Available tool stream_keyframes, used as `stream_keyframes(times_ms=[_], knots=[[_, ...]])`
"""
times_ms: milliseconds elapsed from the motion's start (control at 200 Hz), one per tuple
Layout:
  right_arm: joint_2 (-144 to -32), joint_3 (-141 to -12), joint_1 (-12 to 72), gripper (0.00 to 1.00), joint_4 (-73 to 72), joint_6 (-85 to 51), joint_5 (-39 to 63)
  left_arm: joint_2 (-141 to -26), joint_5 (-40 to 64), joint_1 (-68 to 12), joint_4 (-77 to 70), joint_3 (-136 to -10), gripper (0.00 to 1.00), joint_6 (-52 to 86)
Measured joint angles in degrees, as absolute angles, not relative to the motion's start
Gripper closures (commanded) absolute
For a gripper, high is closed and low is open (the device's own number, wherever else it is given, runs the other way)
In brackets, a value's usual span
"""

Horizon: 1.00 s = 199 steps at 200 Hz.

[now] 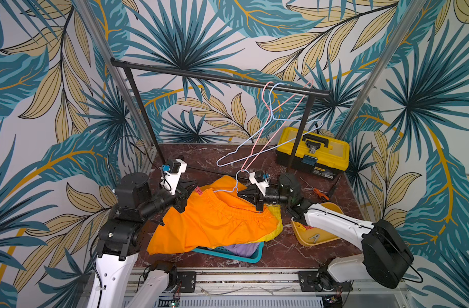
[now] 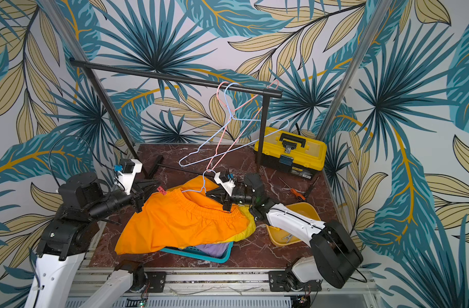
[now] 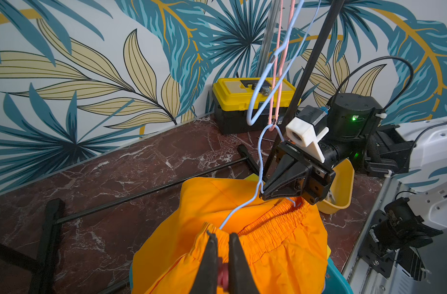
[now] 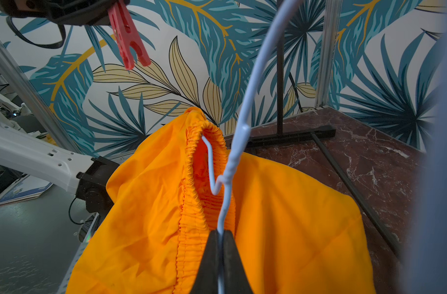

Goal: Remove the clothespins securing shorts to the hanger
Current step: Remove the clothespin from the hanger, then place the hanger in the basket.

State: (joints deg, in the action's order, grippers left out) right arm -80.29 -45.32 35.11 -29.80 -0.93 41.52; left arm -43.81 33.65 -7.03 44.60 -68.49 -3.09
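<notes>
Left gripper (image 3: 223, 236) pinches a pink plastic clothespin (image 1: 198, 191) beside gathered orange fabric shorts' (image 1: 214, 221) ten-o'clock edge; right gripper (image 4: 218, 233) clamps a thin pale-blue wire hanger (image 4: 240, 142) at one o'clock; bare marble tabletop (image 1: 196, 157) toward twelve.

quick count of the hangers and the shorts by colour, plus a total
blue hangers: 2, the upper blue hanger and the lower blue hanger
pink hanger: 1
orange shorts: 1
yellow shorts: 1
lilac shorts: 1
total: 6
</notes>
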Motion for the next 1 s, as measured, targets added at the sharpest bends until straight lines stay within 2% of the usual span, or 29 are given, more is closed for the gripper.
stream_keyframes(times_ms=[496,671,946,996], knots=[[-79.7,-52.2,35.3,1.00,-25.6,-3.0,40.4,-43.1,34.1,-7.0,43.7,-65.5,1.00,-2.9],[-82.3,-58.5,35.3,1.00,-25.3,-4.1,42.3,-42.7,34.1,-7.0,43.0,-65.5,1.00,-2.9],[-84.9,-60.4,36.2,1.00,-24.9,-4.6,43.7,-42.4,34.4,-7.0,42.6,-64.7,1.00,-2.9],[-85.2,-60.9,36.7,0.90,-24.5,-4.6,43.7,-42.4,34.5,-7.0,42.6,-64.5,1.00,-2.9]])
